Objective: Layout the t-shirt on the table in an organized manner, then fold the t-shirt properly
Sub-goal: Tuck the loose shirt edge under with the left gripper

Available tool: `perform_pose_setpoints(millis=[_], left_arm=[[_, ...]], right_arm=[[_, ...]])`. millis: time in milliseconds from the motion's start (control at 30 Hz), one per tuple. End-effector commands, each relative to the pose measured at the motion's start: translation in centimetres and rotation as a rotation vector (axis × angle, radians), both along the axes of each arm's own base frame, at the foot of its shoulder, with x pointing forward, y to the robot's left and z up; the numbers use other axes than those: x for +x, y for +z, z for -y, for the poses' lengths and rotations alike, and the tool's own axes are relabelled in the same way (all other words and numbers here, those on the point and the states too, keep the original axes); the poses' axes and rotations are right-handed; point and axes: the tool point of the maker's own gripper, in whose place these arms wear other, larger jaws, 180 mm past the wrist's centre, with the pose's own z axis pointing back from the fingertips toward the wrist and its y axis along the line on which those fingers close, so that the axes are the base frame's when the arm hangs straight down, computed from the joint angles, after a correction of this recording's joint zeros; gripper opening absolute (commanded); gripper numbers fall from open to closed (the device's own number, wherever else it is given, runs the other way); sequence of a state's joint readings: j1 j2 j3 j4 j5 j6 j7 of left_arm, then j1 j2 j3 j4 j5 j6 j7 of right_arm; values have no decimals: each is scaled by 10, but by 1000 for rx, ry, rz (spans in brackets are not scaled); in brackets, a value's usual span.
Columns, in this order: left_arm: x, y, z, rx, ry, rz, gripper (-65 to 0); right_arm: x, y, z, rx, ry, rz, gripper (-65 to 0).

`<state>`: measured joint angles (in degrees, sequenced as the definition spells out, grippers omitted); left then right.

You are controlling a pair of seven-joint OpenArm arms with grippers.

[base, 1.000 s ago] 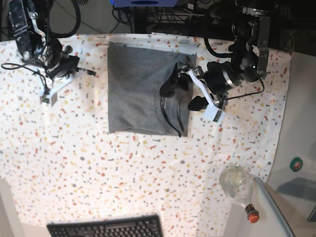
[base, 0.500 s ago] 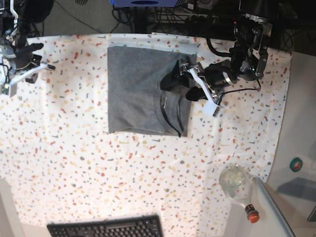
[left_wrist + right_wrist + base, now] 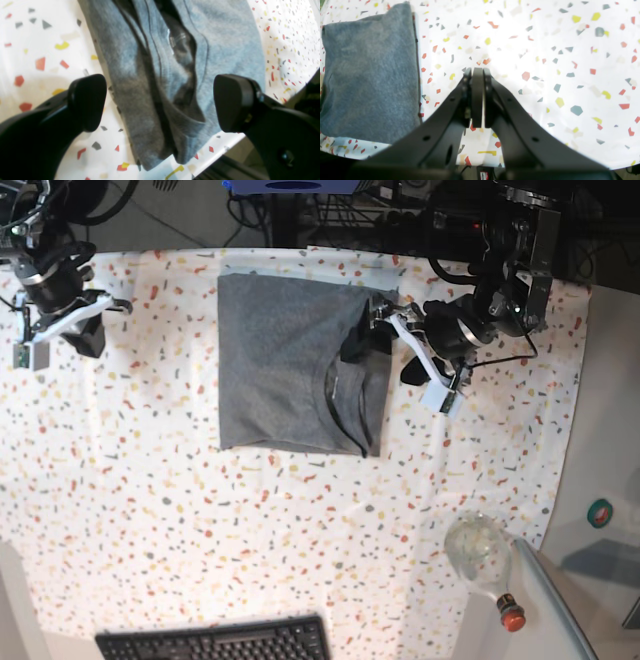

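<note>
The t-shirt is plain heather grey with a darker neckline trim. The table cloth is white, speckled with red, yellow and grey flecks. The keyboard is black.

I count one t-shirt on my one table, two grippers of mine, one keyboard and one bottle near its front edge.
</note>
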<state>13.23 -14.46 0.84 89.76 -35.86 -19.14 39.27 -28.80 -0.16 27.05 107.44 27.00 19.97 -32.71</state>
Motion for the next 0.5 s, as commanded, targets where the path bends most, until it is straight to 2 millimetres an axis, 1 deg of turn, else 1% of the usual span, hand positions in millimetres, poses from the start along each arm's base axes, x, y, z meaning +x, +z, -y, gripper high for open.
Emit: perform_pose_setpoints(millis=[0,67,167,267,300,400,467], left_arm=[[9,6,-7,3,35,23,0],[10,4,-9,5,52,15,0],[10,3,-4,-16,67,9,0],[7,-5,-6,-15,76,-14,0],[11,-5,-6,-16,78,-12,0],[13,-15,-8,-13,80,-38,0],[18,-10,-1,-30,36,-13,0]], right_arm=[[4,7,2,-1,-3,31,-650],[2,3,3,3,-6,20,-650],[-3,-8,2,17,-11,-9,-650],[-7,-16,2,28,-16,-31,-650],[-7,-17,2,29,-16,-34,-650],[-8,-17,2,29,-18,-35,-650],[-8,-17,2,29,-18,-35,-650]])
